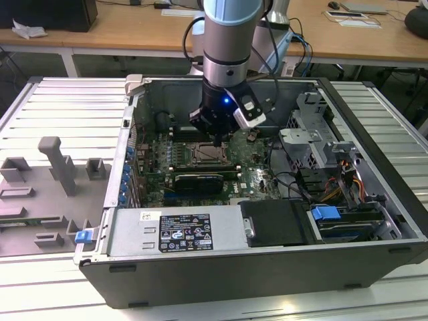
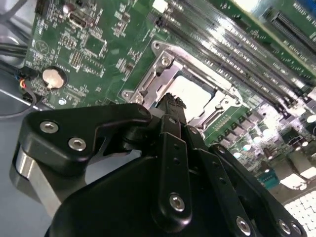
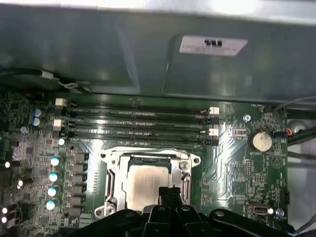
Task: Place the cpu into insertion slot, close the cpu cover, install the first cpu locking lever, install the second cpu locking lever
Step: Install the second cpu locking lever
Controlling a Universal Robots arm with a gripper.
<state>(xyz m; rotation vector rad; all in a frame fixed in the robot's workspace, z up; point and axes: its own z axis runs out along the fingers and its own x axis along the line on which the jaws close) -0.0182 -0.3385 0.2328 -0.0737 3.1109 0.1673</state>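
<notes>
While the arm reaches down into one open computer case [image 1: 374, 200], its single gripper [image 3: 169, 193] hangs directly above the socket, fingers pressed together and grasping nothing. One cpu [image 3: 145, 182] lies flat in the insertion slot, ringed by one cpu cover [image 3: 148, 157] that seems lowered around it, though the fingertips [image 2: 170, 106] hide its near edge. Two banks of memory slots [image 3: 138, 123] and one coin cell [image 3: 261, 141] sit on the green motherboard [image 3: 232, 168].

My ribbed metal bench [image 1: 53, 100] carries the open computer case [image 1: 267, 267]. Grey fixture blocks [image 1: 57, 164] sit beside it, on the exterior view's left.
</notes>
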